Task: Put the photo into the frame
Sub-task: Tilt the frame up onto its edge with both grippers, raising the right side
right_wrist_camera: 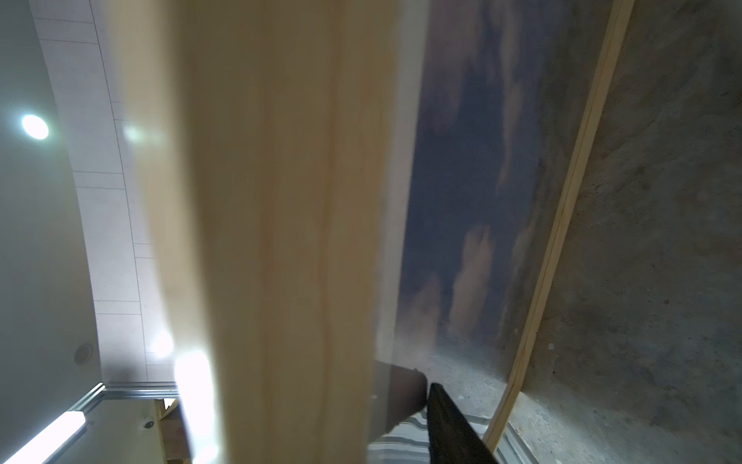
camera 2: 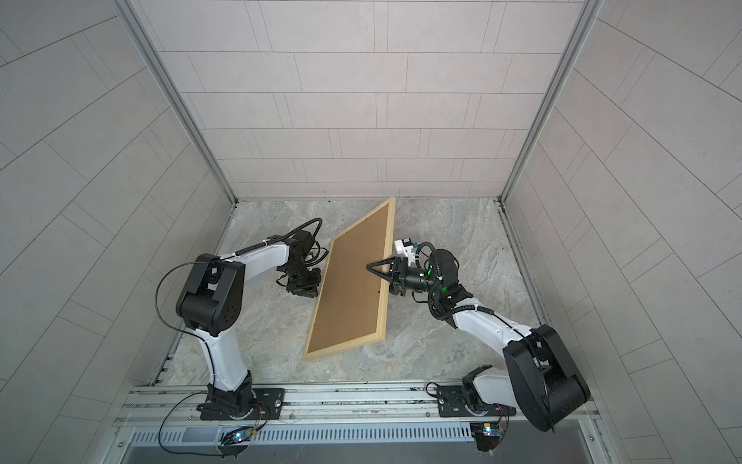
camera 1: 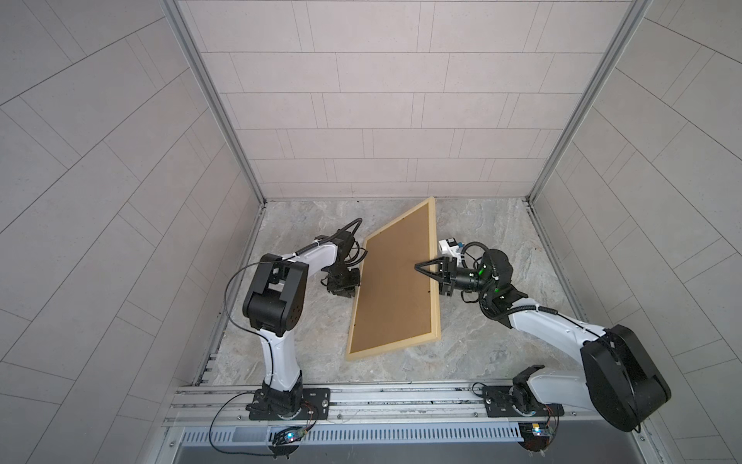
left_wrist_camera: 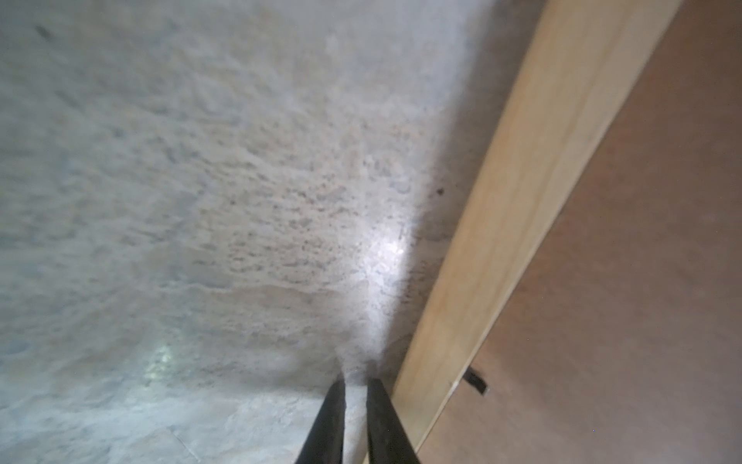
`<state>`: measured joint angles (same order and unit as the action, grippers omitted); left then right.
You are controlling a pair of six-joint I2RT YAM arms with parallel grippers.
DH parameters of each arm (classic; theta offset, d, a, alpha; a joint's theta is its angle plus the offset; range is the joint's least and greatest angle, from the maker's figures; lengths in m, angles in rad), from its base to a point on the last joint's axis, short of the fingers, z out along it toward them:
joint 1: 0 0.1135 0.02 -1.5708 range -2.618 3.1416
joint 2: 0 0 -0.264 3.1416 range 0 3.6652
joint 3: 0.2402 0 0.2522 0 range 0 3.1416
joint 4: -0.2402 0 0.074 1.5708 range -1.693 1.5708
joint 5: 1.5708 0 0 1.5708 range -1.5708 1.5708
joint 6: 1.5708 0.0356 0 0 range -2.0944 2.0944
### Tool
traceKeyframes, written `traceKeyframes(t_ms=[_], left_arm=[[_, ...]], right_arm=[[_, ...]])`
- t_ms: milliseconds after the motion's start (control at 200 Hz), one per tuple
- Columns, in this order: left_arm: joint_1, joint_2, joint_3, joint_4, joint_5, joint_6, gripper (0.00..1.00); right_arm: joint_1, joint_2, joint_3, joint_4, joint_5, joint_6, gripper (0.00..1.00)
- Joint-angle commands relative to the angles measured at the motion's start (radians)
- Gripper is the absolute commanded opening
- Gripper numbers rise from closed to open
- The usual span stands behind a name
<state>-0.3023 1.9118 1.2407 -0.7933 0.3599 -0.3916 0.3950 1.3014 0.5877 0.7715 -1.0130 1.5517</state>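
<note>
Two top views, frame: in both top views the pale wooden frame (camera 1: 432,233) (camera 2: 390,233) stands tilted on the stone table (camera 1: 482,341). Its brown backing board (camera 1: 389,289) faces up, the left long edge is down on the table and the right long edge is raised.
Top views, right claw: the right claw (camera 1: 417,266) grasps the raised bar, with one finger lying over the board.
Top views, left claw: the left claw (camera 1: 353,287) sits low, just beside the frame's left edge.
Left wrist view: the fingers (left_wrist_camera: 333,422) are nearly clenched with nothing between them, beside the frame bar. A small dark tab (left_wrist_camera: 475,381) lies over the board's edge.
Right wrist view, photo: the photo (right_wrist_camera: 461,180), sky and clouds, shows on the frame's underside, inside the bars.
Done, as judged: the photo looks seated, with the board on behind it.
Left, as judged: laying the frame flat. Whether every tab is closed cannot be told.
</note>
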Motion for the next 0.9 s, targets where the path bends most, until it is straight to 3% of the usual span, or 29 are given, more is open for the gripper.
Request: traceKeyframes(t_ms=[0, 150, 335, 445, 665, 791, 891], left_arm=[[-0.019, -0.004, -0.006, 0.025, 0.129, 0.016, 0.19], [-0.019, -0.026, -0.009, 0.011, 0.153, 0.029, 0.19], [-0.017, -0.054, 0.012, -0.026, 0.172, 0.054, 0.20], [-0.010, -0.089, 0.028, -0.026, 0.212, 0.054, 0.21], [0.055, -0.201, 0.102, -0.094, 0.278, 0.057, 0.37], [0.097, -0.290, 0.133, -0.102, 0.310, 0.030, 0.45], [0.107, -0.363, 0.205, -0.147, 0.255, 0.011, 0.50]], right_arm=[[0.020, -0.009, 0.088, 0.147, 0.010, 0.058, 0.58], [0.032, -0.063, 0.199, -0.125, 0.016, -0.138, 0.67], [0.061, -0.073, 0.280, -0.196, 0.038, -0.193, 0.73], [0.086, -0.047, 0.287, -0.188, 0.042, -0.196, 0.67], [0.120, 0.029, 0.307, -0.078, 0.048, -0.141, 0.48], [0.134, 0.057, 0.346, -0.056, 0.048, -0.137, 0.47], [0.150, 0.079, 0.381, -0.055, 0.047, -0.142, 0.47]])
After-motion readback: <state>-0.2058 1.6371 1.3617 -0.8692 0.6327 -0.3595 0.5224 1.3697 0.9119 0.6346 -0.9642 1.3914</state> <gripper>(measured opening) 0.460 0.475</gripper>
